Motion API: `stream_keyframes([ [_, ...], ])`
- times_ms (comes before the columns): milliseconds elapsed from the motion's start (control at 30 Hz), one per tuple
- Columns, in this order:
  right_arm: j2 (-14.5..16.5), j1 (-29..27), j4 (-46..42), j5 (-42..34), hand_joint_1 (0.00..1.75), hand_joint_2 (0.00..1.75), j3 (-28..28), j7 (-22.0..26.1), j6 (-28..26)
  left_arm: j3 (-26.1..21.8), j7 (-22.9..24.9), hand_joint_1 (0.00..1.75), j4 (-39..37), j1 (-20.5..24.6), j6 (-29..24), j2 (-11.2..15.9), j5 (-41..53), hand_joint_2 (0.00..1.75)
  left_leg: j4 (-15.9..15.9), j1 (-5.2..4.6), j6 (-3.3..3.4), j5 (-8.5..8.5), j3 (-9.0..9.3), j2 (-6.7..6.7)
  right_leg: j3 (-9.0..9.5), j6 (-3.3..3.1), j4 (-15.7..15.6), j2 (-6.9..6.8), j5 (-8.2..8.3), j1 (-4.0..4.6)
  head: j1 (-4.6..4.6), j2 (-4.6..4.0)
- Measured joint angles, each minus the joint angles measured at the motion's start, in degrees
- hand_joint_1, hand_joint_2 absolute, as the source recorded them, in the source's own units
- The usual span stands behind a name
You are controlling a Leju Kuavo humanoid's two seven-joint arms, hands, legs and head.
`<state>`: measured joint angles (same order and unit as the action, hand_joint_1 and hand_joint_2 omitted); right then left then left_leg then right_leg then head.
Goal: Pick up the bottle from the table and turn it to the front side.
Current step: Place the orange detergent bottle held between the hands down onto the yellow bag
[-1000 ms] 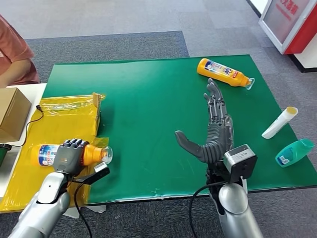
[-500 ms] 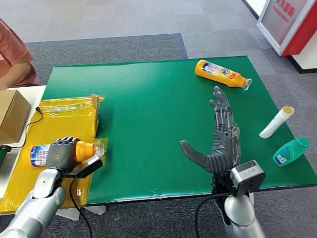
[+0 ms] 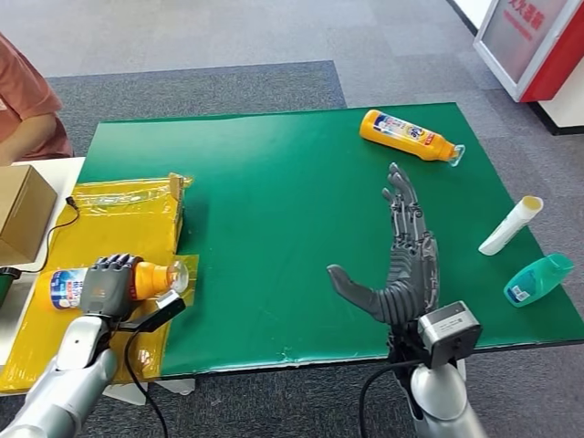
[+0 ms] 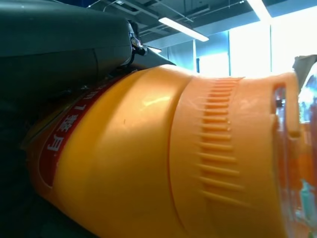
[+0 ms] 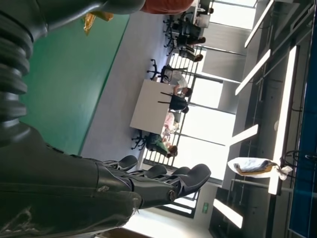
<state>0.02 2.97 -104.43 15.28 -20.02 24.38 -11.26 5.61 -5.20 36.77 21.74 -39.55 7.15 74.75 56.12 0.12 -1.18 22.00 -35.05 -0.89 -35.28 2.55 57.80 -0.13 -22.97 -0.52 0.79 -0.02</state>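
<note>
Bottle (image 3: 72, 284) in the left hand (image 3: 105, 286): orange, white-blue label, clear cap, lying on its side w/ cap pointing toward the table's middle. Hand is wrapped round the bottle's mid-section, fingers curled over the top, above the yellow plastic sheet (image 3: 110, 224) at the table's left end. Can't tell whether the bottle touches the sheet or is just off it. Left wrist view is close on the bottle's (image 4: 149, 158) orange shoulder and ribbed neck, red label strip visible, dark hand parts above it.

Right hand (image 3: 402, 260) holds nothing: fingers straight and spread, pointing away from the robot, thumb stuck out to the side, above the green mat (image 3: 276, 201) near the front edge. Right wrist view shows its fingers (image 5: 164, 181) extended, nothing between them.

Second orange bottle (image 3: 410, 135) lies on its side near the mat's back edge, right of centre, well apart from both hands. White tube (image 3: 511, 225) w/ yellow end and teal bottle (image 3: 537, 279) lie near the mat's right edge. Cardboard box (image 3: 24, 210) sits left of the yellow sheet; a person's arm in a pink sleeve (image 3: 27, 105) is at the far left.
</note>
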Motion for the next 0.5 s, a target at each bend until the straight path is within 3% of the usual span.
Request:
stream_keyframes([
  [133,-0.11,0.69,0.20,0.03,0.00,1.75,-1.54,-0.18,-0.20,-0.30,-1.22,0.17,0.88,-0.36,-0.48,0.04,-0.27,1.75,0.00,0.00,0.01,0.01,-0.06,0.01,-0.06,0.01,0.00,-0.01,-0.01,0.00,0.00,0.00],
  [167,-0.11,0.93,0.29,0.08,0.00,1.75,-1.89,-0.28,-0.17,-0.32,-1.40,0.04,1.03,-0.37,-0.21,0.04,-0.58,1.75,0.00,0.00,0.01,0.01,-0.07,0.01,-0.08,0.01,0.00,-0.01,-0.02,0.00,0.00,0.00],
  [500,-0.80,2.07,1.06,1.55,0.00,1.75,-4.39,-1.25,-0.09,-0.46,-8.32,0.00,2.53,-0.30,0.54,-0.74,-9.38,1.75,0.02,-0.01,0.03,0.01,-0.23,0.01,-0.24,0.02,-0.01,-0.02,-0.01,-0.01,-0.01,0.00],
])
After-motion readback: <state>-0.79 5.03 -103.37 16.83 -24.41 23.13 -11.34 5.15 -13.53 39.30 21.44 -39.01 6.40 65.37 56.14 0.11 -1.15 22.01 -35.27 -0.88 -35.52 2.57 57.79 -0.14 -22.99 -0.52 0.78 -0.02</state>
